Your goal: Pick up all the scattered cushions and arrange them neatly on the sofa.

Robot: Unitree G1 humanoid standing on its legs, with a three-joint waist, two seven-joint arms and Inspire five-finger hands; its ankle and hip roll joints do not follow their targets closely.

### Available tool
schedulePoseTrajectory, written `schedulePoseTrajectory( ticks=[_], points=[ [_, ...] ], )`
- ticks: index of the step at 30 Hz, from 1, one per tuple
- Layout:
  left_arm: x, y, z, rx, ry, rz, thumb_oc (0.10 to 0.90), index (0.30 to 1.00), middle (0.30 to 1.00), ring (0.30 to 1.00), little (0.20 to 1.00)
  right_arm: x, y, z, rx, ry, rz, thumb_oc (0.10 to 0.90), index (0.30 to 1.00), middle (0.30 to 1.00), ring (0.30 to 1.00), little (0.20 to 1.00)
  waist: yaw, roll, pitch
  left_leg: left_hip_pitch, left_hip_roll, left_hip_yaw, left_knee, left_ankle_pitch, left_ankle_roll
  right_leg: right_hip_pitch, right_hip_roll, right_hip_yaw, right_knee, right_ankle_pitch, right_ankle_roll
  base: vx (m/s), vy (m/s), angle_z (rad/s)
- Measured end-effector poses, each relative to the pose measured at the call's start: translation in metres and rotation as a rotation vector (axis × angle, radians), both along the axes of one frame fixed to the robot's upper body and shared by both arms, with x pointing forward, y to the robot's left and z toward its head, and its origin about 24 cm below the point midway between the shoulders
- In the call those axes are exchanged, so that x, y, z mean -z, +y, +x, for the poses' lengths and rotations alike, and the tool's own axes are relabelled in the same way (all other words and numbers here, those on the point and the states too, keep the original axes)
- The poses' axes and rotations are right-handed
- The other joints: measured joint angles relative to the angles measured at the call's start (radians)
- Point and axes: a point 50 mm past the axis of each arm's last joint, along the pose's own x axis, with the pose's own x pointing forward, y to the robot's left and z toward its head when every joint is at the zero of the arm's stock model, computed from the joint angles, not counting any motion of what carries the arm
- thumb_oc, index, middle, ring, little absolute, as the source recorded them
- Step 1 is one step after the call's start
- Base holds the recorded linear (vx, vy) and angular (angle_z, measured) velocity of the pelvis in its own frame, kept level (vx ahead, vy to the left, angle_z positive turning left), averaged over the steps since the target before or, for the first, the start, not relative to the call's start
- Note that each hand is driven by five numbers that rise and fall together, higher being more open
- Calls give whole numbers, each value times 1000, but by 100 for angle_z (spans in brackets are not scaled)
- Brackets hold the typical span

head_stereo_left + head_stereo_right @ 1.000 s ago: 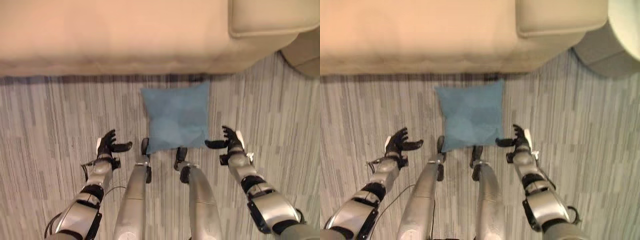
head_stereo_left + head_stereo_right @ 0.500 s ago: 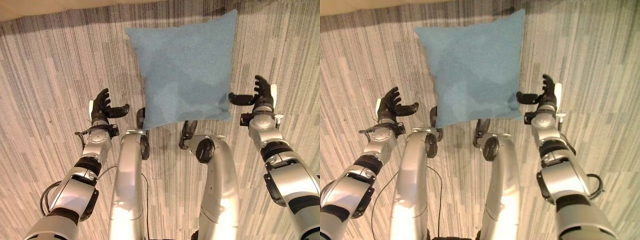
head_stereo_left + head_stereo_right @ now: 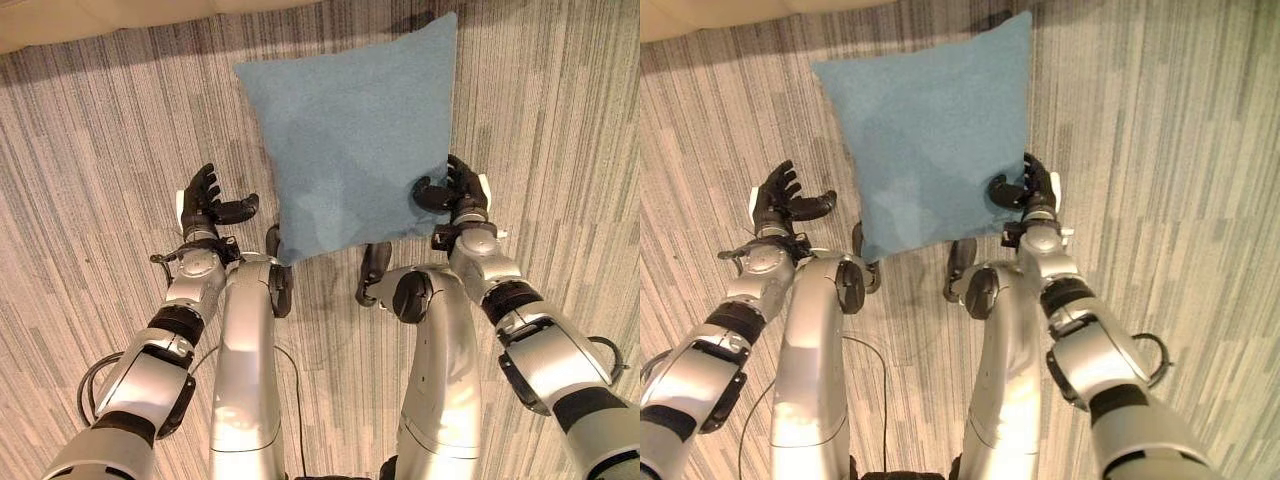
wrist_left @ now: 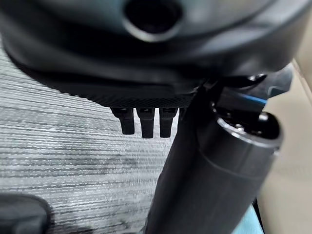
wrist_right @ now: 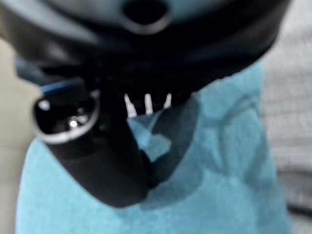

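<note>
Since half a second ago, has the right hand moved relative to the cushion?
Yes. The right hand has closed in leftward onto the blue cushion's right edge, previously clear of it.

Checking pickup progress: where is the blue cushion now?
The blue cushion lies on the striped floor between both hands, right hand at its edge, left hand apart.

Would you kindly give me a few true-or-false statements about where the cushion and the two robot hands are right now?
1. The blue cushion lies on the striped carpet. True.
2. The right robot hand is at the cushion's right edge. True.
3. The left robot hand is gripping the cushion. False: it is open, apart from the cushion.
4. The cushion rests on the sofa. False: it is on the floor before it.
</note>
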Motion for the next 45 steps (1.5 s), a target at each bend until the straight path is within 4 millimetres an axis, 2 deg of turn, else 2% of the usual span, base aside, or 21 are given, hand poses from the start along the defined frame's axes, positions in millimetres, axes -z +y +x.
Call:
schedulePoseTrajectory(
  ticks=[3,4,6,7,8,9,10,11,12,13,15,16,18,22,25,27,30,34,36,41,45],
  points=[
    [1,1,0,-7,-1,-45,800,900,900,900,900,0,5,0,-1,-24,75,800,900,900,900,900,-2,-10,-1,9,-2,14,-1,-3,6,2,2,18,-3,5,17,2,39,-5],
    [0,1,0,-7,-4,-47,800,900,900,900,900,0,6,0,-1,-25,84,590,585,585,585,585,-2,-10,-1,9,-2,16,-1,-3,6,2,2,20,-4,6,19,1,47,-3],
    [-1,1,0,-12,-14,-84,800,900,900,900,900,0,8,0,-1,-37,116,417,326,326,326,326,-3,-12,-1,11,-3,18,-5,-3,8,3,6,24,-11,10,26,1,31,-7],
    [-1,2,0,-18,-22,-109,800,900,900,900,900,0,11,0,-5,-42,126,400,300,300,300,300,-4,-14,-1,13,-3,19,-4,-5,11,4,12,29,-13,12,29,-8,32,-11],
    [-1,3,0,-25,-30,-141,800,900,900,900,900,-1,13,0,-9,-48,133,400,300,300,300,300,-6,-18,-1,15,-3,23,-3,-6,14,4,16,36,-15,16,28,-9,46,-11],
    [-1,4,0,-33,-38,-175,682,724,724,724,724,-3,16,0,-12,-57,150,400,300,300,300,300,-8,-18,-1,16,-4,24,-3,-7,16,6,18,37,-18,19,30,-2,41,-8],
    [-3,5,0,-40,-51,-211,601,601,601,601,601,-5,18,0,-21,-70,160,400,300,300,300,300,-12,-20,-1,18,-3,26,-2,-9,18,8,17,39,-19,22,35,4,46,-4],
    [-7,3,1,-42,-62,-226,607,611,611,611,611,-7,22,0,-35,-84,169,400,300,300,300,300,-20,-20,-1,20,-1,29,-1,-10,21,12,18,41,-20,24,40,10,41,-7],
    [-11,2,3,-28,-73,-216,725,787,787,787,787,-11,26,0,-49,-100,177,400,300,300,300,300,-24,-21,-1,22,-1,29,1,-12,23,15,19,41,-22,25,41,8,29,-7],
    [-18,-1,5,-6,-93,-216,800,900,900,900,900,-13,29,-1,-65,-121,187,400,300,300,300,300,-29,-21,-1,25,0,30,3,-14,28,19,19,43,-22,26,42,-1,22,-8],
    [-35,-17,11,26,-159,-256,800,900,900,900,900,-20,40,-2,-103,-159,204,400,300,300,300,300,-40,-23,-1,28,10,37,5,-17,33,23,20,43,-28,27,44,-15,26,-7],
    [-50,-44,15,98,-202,-283,800,900,900,900,900,-27,54,-3,-153,-190,221,400,300,300,300,300,-56,-26,-1,29,14,45,6,-19,38,23,21,48,-30,29,48,-29,31,-11],
    [-56,-65,17,126,-213,-320,800,900,900,900,900,-31,64,-4,-180,-213,218,400,300,300,300,300,-76,-26,-1,33,20,56,7,-21,43,23,25,57,-34,32,52,-38,18,-13],
    [-59,-63,17,103,-231,-349,800,900,900,900,900,-33,58,-3,-161,-227,223,400,300,300,300,300,-79,-27,-1,40,29,71,-13,-20,40,19,36,69,-53,44,65,-75,11,-8],
    [-59,-62,17,100,-234,-353,800,900,900,900,900,-37,53,-3,-156,-243,188,400,300,300,300,300,-72,-27,-1,47,11,62,-50,-6,27,29,31,60,-84,51,59,-111,23,12],
    [-64,-58,17,88,-252,-360,800,900,900,900,900,-52,58,-5,-190,-300,143,400,300,300,300,300,-68,-25,-5,118,-9,36,-285,96,10,118,17,9,-302,126,47,-152,-29,26],
    [-66,-55,17,94,-252,-382,800,900,900,900,900,-58,58,-4,-192,-308,124,400,300,300,300,300,-55,-21,-7,218,-35,11,-496,187,-16,224,13,-26,-490,190,42,-120,-34,20],
    [-39,-59,5,152,-222,-355,800,900,900,900,900,-44,53,-8,-182,-277,121,400,300,300,300,300,-28,-21,-45,417,-66,-24,-722,266,-42,416,-1,-71,-669,220,37,-119,-10,29],
    [-11,-63,-6,177,-175,-360,800,900,900,900,900,-21,49,-15,-179,-232,109,400,300,300,300,300,-17,-16,-172,382,-75,-34,-758,267,-44,380,-4,-78,-686,210,45,-75,-17,20],
    [1,-75,-18,262,-180,-364,800,900,900,900,900,-7,43,-23,-196,-215,42,400,300,300,300,300,4,-12,-174,490,-88,-61,-858,303,-55,494,-14,-116,-764,222,49,-40,-23,14],
    [47,-55,-41,194,-91,-403,800,900,900,900,900,37,32,-46,-210,-119,1,400,300,300,300,300,25,-13,-171,695,-98,-81,-989,332,-65,694,-20,-143,-859,221,50,6,-33,19]
  ],
)
